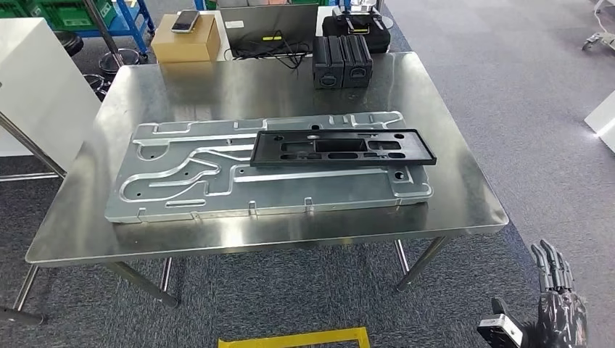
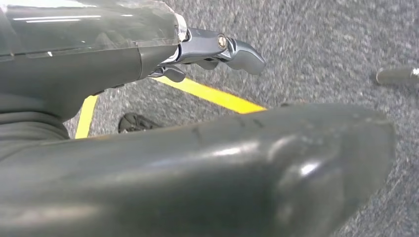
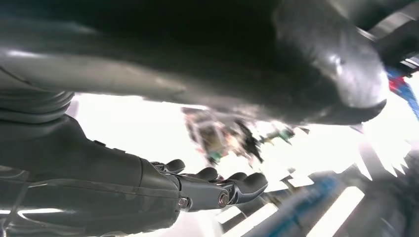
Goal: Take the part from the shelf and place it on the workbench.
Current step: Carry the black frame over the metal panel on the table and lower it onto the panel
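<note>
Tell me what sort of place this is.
Probably a factory or robotics workshop: a steel workbench carries a stamped metal panel with a black frame part on it, and yellow floor tape marks the carpet.

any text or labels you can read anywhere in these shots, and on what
None can be read.
The black cases at the table's far edge carry small marks, too small to read.
The cardboard box and the phone on it show no legible print.
The black frame part and the metal plate bear no lettering.
</note>
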